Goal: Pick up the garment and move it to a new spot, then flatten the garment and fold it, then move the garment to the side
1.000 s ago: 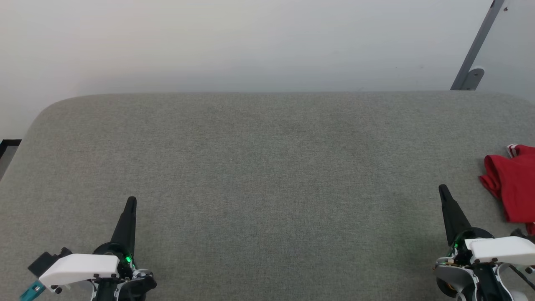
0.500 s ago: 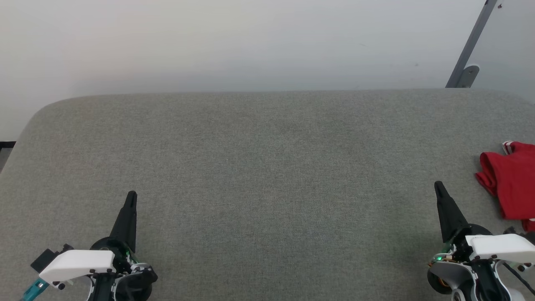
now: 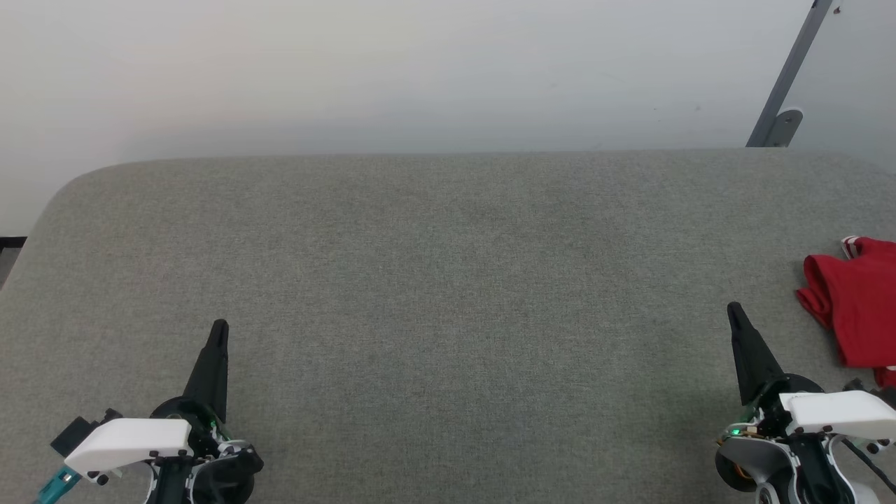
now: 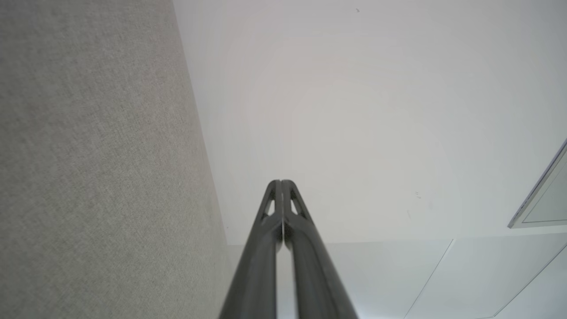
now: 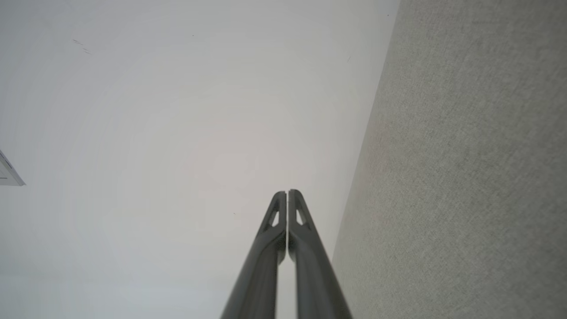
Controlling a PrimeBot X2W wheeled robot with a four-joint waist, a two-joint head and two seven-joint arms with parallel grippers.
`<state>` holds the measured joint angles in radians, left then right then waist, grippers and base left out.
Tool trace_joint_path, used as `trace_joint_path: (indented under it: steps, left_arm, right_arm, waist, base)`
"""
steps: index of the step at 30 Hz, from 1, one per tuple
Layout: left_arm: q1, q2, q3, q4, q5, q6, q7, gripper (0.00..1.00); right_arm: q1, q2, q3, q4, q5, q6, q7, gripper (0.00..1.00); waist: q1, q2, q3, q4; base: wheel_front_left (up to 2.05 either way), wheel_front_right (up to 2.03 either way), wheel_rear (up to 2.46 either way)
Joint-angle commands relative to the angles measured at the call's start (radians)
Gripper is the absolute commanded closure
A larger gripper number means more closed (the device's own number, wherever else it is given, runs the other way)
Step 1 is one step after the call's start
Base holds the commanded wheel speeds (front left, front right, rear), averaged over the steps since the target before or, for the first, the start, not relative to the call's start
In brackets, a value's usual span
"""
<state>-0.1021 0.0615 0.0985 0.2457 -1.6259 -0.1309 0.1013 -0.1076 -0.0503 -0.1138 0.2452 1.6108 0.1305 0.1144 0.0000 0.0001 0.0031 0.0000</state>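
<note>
Head view first: garment (image 3: 857, 308) lies at the far right of the grey worktop (image 3: 448, 280), a red heap with a bit of striped trim at its top, cut off by the picture's edge; whether it is neatly folded or merely bunched, I cannot tell. Right end effector (image 3: 735, 311) sits at the lower right, fingers pressed together and holding nothing, its tip near the cloth's left hem but apart from it; left end effector (image 3: 218, 329) rests at the lower left, likewise closed and empty, well apart from the garment across the worktop.

Left wrist view: left end effector (image 4: 281, 182) shows both fingers meeting at the tips, worktop to one side, pale wall (image 4: 376, 110) beyond.

Right wrist view: right end effector (image 5: 287, 192) is also closed on nothing.

Judgement: the scene fits a shirt waiting at the side for pick-up, or one already folded and set aside; either way, keeping both arms clear of the cloth avoids dragging it.
</note>
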Motion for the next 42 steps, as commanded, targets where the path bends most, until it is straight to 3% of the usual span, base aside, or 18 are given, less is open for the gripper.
trace_joint_path:
  steps: [1, 42]
  left_arm:
    - [-0.013, -0.003, 0.004, 0.0, 0.003, 0.0, 0.006, 1.0]
    - [-0.013, -0.008, 0.011, 0.0, 0.009, 0.0, 0.01, 1.0]
  right_arm:
    - [-0.004, 0.002, 0.0, 0.002, 0.004, 0.0, 0.002, 1.0]
    - [-0.004, 0.002, 0.001, 0.002, 0.004, 0.0, 0.001, 1.0]
  waist:
    - [0.0, -0.0001, 0.0, 0.0]
    - [0.0, -0.0001, 0.0, 0.0]
  base:
    - [0.0, 0.0, 0.0]
    - [0.0, 0.0, 0.0]
